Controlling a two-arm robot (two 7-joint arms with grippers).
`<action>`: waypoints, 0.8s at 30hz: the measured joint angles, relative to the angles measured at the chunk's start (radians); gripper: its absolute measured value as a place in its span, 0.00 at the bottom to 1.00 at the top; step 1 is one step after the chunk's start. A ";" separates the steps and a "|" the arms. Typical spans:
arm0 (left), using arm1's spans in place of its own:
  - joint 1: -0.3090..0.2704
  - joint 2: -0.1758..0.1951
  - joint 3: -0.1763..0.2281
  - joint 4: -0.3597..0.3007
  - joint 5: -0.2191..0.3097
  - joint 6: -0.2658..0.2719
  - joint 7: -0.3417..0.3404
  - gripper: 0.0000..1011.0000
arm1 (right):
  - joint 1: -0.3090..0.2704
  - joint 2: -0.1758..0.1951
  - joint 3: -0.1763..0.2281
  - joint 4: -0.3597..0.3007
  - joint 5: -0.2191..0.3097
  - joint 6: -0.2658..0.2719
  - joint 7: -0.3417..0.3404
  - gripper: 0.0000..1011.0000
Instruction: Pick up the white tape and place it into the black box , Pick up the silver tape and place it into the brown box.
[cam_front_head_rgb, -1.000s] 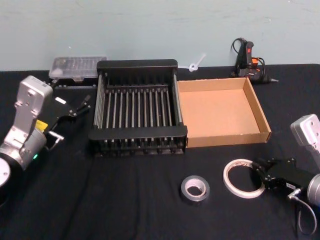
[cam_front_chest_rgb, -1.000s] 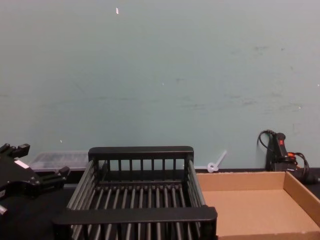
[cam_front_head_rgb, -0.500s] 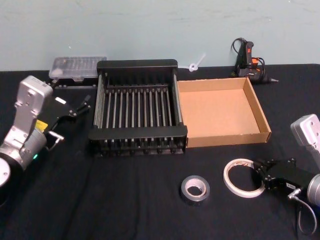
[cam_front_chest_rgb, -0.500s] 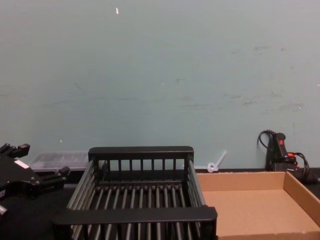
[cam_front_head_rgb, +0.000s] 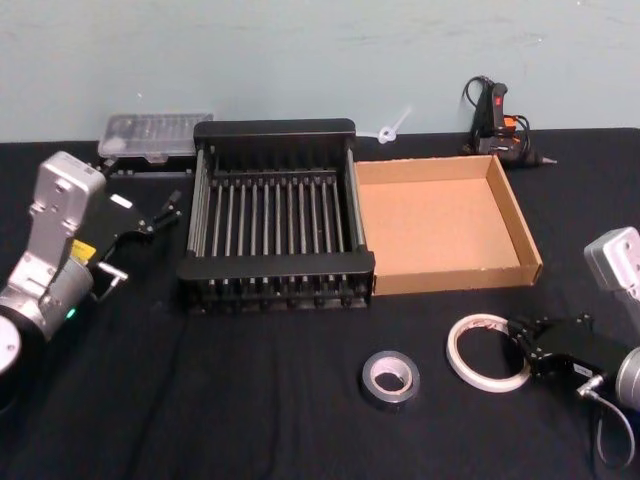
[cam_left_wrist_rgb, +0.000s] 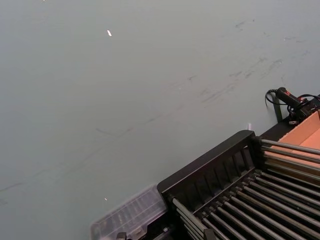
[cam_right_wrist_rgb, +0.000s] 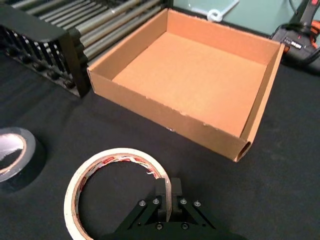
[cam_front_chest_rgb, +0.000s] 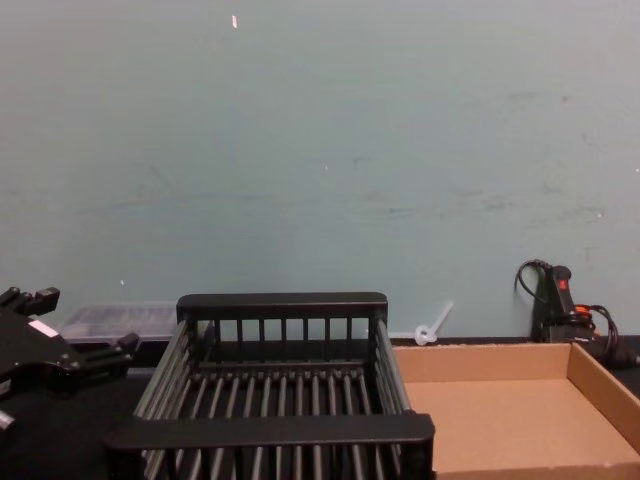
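the white tape (cam_front_head_rgb: 487, 352) lies flat at 5 o'clock of the brown box (cam_front_head_rgb: 447, 222); the right gripper (cam_front_head_rgb: 523, 333) has now pinched shut on its rim, where a moment ago it was closing, so lifting can begin. bare cloth lies toward the black box (cam_front_head_rgb: 275, 215) at 10 o'clock.

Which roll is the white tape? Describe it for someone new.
Start at the brown box; on the black cloth just in front of its right corner lies the white tape. It is a thin, wide, pale ring, held at its rim by the right gripper, unlike the chunkier, darker silver tape.
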 joint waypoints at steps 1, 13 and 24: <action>0.000 0.000 0.000 0.000 0.000 0.000 0.000 0.99 | 0.000 0.000 0.000 0.000 0.000 0.000 0.000 0.07; 0.000 0.000 0.000 0.000 0.000 0.000 0.000 0.99 | -0.019 -0.002 0.044 -0.050 0.027 -0.038 0.007 0.06; 0.000 0.000 0.000 0.000 0.000 0.000 0.000 0.99 | 0.032 -0.020 0.067 -0.059 0.035 -0.072 -0.008 0.07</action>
